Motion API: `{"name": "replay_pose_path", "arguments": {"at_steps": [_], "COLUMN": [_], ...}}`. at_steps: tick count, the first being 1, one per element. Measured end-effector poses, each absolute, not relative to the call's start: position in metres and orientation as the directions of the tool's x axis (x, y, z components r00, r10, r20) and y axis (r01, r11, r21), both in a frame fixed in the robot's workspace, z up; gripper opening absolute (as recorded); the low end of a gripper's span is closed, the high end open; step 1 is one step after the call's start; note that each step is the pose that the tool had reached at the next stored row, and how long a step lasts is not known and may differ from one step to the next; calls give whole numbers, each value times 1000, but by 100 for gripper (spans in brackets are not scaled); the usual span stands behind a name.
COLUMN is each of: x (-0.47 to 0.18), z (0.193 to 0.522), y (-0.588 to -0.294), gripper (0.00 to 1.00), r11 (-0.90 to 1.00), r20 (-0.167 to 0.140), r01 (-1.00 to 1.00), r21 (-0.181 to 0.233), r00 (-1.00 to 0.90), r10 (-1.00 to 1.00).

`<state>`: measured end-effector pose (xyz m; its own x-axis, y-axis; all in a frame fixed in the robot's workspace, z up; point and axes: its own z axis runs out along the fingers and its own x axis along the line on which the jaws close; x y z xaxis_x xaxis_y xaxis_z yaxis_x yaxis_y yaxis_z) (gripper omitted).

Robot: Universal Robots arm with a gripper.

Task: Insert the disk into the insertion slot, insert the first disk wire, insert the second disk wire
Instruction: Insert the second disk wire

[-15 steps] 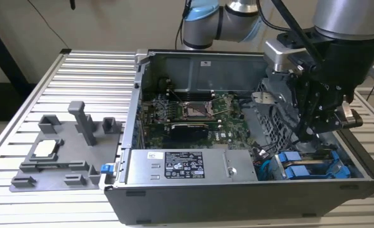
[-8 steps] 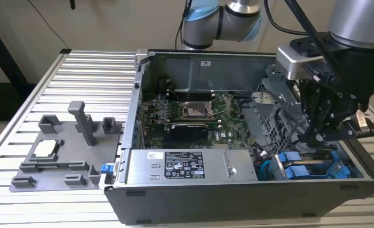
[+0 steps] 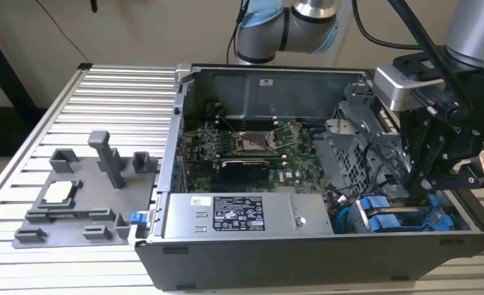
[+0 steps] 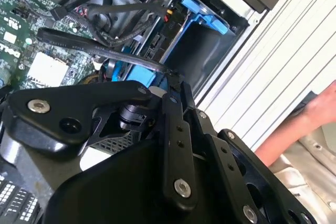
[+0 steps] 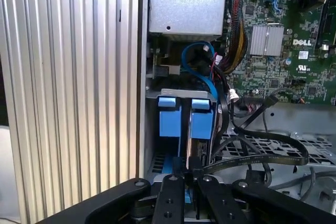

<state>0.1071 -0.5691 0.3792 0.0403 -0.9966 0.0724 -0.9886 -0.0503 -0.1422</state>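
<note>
- One robot arm [image 3: 463, 37] reaches down from above into the open computer case [image 3: 308, 258], at the exterior view's right.
- Its black pincer [image 3: 429, 184] points down, just over the blue rails of the insertion slot [image 3: 398, 218].
- In the first wrist view, the two thin fingers [image 5: 176, 195] come close together on a flat black wire [image 5: 247, 160] at their tips [image 5: 192, 171]; I cannot tell if they really pinch it.
- The disk [image 5: 202, 150] sits on its edge inside the slot, between the blue rails.
- A person's hand [image 4: 320, 109] rests near the case in the second wrist view.
- The case stands on a ribbed metal worktop [image 3: 102, 98].
</note>
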Motion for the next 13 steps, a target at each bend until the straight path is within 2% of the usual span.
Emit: {"name": "replay_pose_path", "arguments": {"at_steps": [2,4,10,13], "x": [107,107,107,107], "z": [379,379,379,379], "y": [-569,-569,-570,-572], "gripper": [16,16,16,16], "r11": [-50,-48,-29,-23], "r20": [71,55,-48,-79], "r01": [-989,-989,-989,-989], "r21": [-142,-143,-147,-146], "r00": [40,40,36,35], "r10": [-997,-998,-998,-996]}}
